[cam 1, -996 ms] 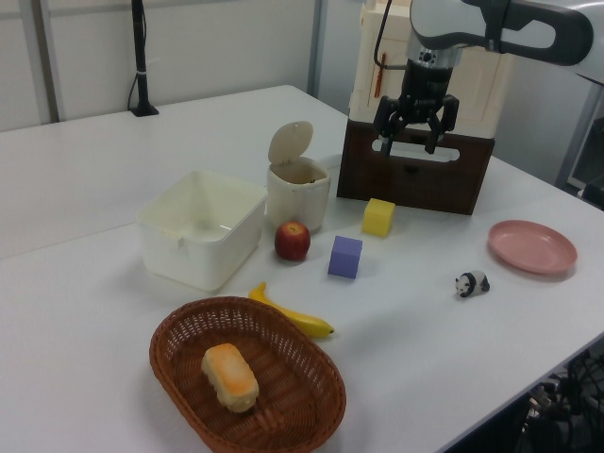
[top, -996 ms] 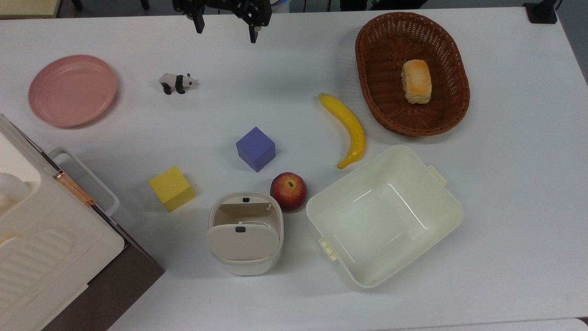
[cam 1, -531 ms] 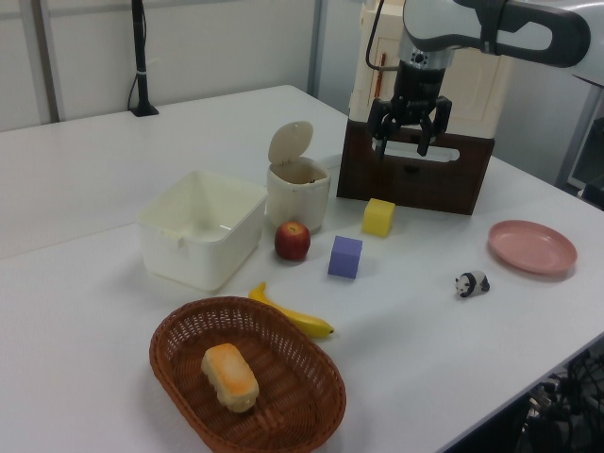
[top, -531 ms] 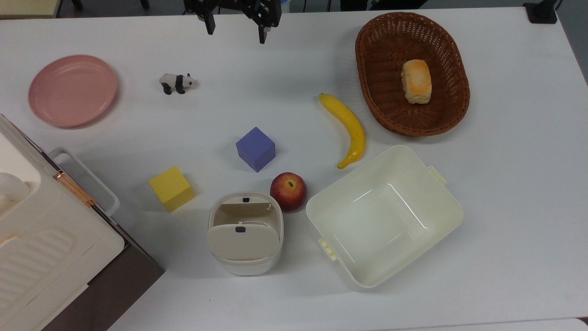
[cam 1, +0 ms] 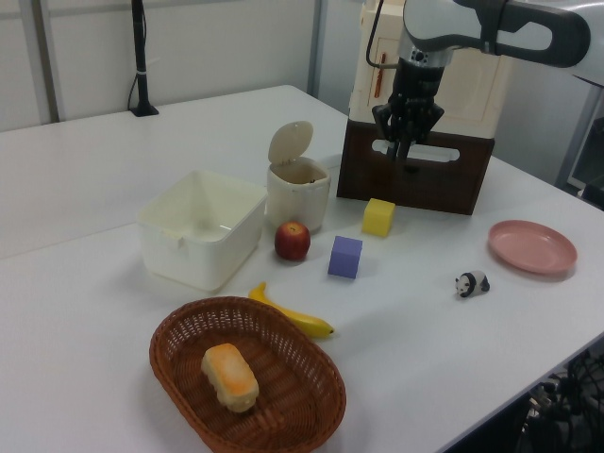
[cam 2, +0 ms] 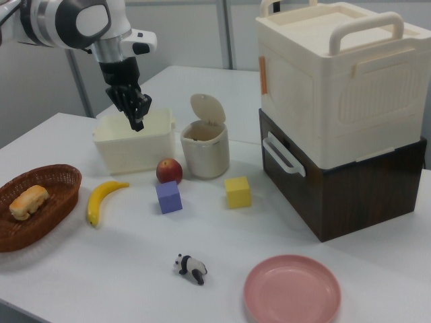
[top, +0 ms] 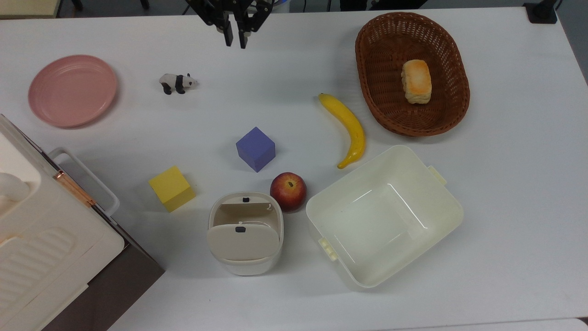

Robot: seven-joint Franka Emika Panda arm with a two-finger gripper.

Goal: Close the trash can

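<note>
A white table (cam 1: 85, 170) filled the room's middle, with pale wall panels (cam 1: 226, 42) beyond it in the left view, a black stand (cam 1: 142, 66) at its far edge, under even, soft light.

The top view's upper edge cuts the arm off above the claw (top: 234, 40), leaving the two dark fingers and a bit of the mount. The top view's left and lower edges crop the big white appliance (top: 41, 239). In the left view the arm (cam 1: 491, 24) runs out past the right edge, and it covers part of the appliance (cam 1: 472, 85) behind it. In the right view the arm (cam 2: 67, 23) leaves at the upper left corner, the basket (cam 2: 40, 215) is clipped by the left edge, and the claw (cam 2: 137, 121) hides a patch of the tub (cam 2: 131, 145) behind it. The bin's (cam 2: 204, 148) inside cannot be made out there.
</note>
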